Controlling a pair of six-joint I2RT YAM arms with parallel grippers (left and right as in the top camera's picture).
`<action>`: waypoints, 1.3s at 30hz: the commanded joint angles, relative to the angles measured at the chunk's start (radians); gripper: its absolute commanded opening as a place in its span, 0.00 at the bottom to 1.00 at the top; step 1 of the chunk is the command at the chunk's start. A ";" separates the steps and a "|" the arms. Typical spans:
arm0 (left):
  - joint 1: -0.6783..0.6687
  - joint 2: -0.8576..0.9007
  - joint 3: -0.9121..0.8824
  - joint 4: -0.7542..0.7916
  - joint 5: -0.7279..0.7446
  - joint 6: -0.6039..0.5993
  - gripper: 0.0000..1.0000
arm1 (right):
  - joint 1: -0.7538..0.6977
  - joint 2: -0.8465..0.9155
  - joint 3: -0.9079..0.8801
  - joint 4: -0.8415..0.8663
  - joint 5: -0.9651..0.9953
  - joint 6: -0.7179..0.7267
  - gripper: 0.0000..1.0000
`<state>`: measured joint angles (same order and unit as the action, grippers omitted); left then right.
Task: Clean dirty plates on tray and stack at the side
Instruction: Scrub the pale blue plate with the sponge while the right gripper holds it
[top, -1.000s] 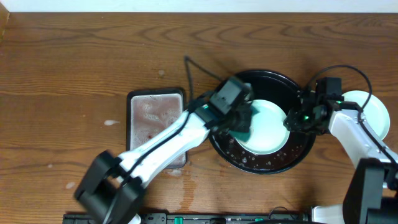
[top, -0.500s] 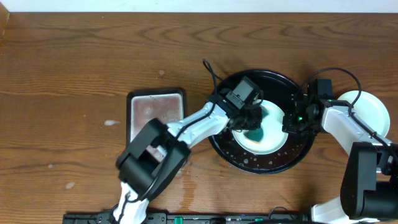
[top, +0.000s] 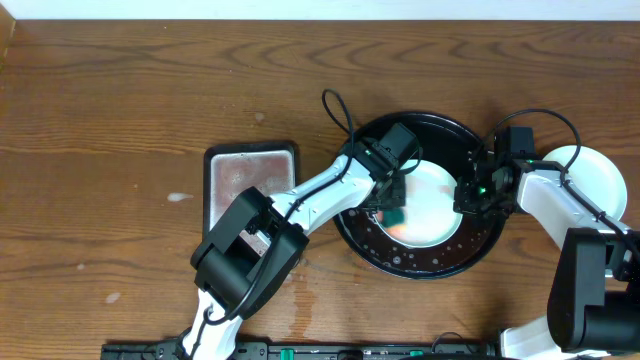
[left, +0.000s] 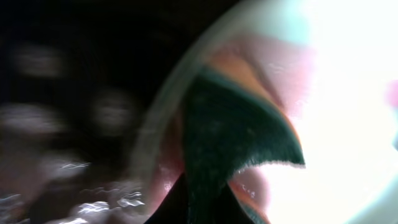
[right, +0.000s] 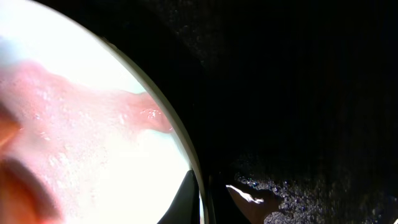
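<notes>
A pale mint-white plate (top: 432, 205) smeared with red sauce lies in the black tray (top: 420, 262). My left gripper (top: 392, 205) is shut on a teal sponge (top: 394, 214) and presses it on the plate's left part; the left wrist view shows the sponge (left: 239, 137) on a pink smear by the rim. My right gripper (top: 466, 195) is shut on the plate's right rim (right: 194, 171), one finger on each side of it. A second white plate (top: 592, 180) lies on the wood to the right of the tray. The yellow plate is out of view.
A small grey metal tray (top: 240, 190) with pink residue lies left of the black tray. Water drops cover the black tray's floor (right: 298, 180). The back table edge runs along the top. Cables loop above both wrists.
My left gripper moved the sponge from the plate's left rim toward its middle, then back left. A pink smear now shows on the plate. My right gripper came down a little and shut on the plate's rim.
</notes>
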<state>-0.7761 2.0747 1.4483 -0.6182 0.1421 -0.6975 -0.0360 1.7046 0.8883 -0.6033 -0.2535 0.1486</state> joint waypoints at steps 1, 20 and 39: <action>0.009 0.055 -0.006 -0.103 -0.412 0.074 0.07 | 0.013 0.044 -0.012 0.002 0.014 0.019 0.01; -0.101 0.114 -0.019 0.360 0.372 -0.034 0.07 | 0.013 0.044 -0.012 0.002 0.018 0.018 0.01; -0.037 0.090 0.031 -0.157 -0.354 0.022 0.07 | 0.013 0.044 -0.012 0.002 0.017 0.011 0.01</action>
<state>-0.8413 2.1155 1.5162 -0.6918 0.1810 -0.7101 -0.0338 1.7111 0.8883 -0.6044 -0.2893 0.1520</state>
